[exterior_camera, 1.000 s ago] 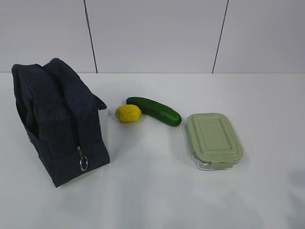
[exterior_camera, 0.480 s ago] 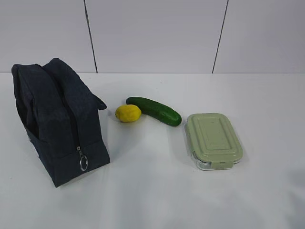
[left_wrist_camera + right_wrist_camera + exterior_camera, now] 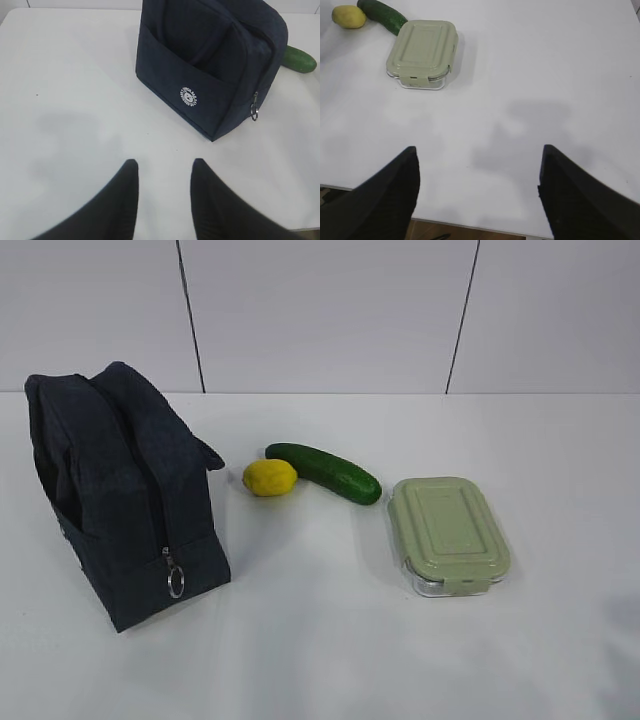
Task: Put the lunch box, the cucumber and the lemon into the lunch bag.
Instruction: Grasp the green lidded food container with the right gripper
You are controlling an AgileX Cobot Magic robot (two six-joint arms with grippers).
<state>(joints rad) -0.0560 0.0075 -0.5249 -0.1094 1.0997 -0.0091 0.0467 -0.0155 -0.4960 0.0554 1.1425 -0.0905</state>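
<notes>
Two empty end effectors, left and right, both spread apart, hover over a white worktop near a zipped lunch bag, lemon, cucumber and lunch box.

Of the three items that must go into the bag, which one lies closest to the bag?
The lemon. It lies just right of the lunch bag; the cucumber lies beyond the lemon, and the lunch box is farthest right.
</notes>
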